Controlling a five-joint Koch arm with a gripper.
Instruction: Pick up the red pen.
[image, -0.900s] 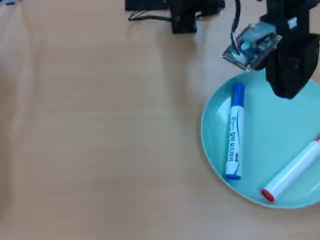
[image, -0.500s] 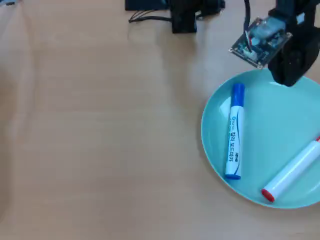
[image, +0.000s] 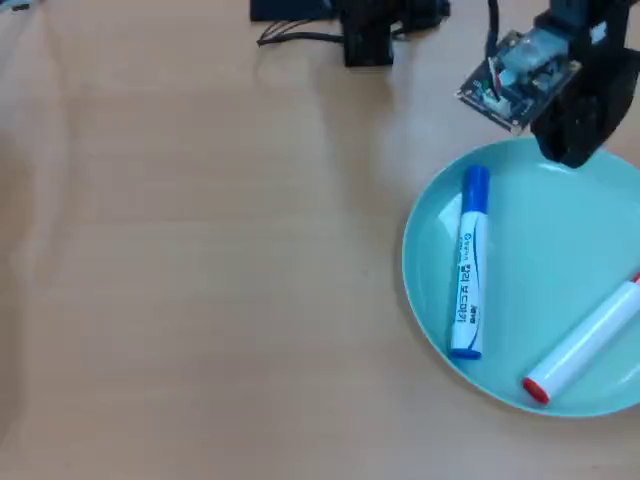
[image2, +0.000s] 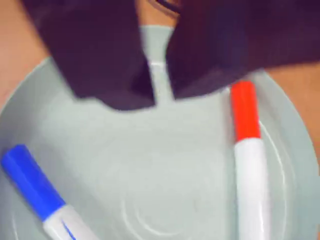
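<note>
Both pens unmoved on plate (image: 520, 300); hand (image2: 161, 97) barely shifted.

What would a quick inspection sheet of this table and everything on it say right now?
Surface: wooden table, mostly bare apart from the plate.
Job's things: red pen lying on the turquoise plate, untouched.
Clutter: blue pen on the same plate, apart from the red one.
Grippers: gripper above the plate's far side, slightly open, empty.
Cables: black wires at the top edge.
Surroundings: nothing seen.
</note>
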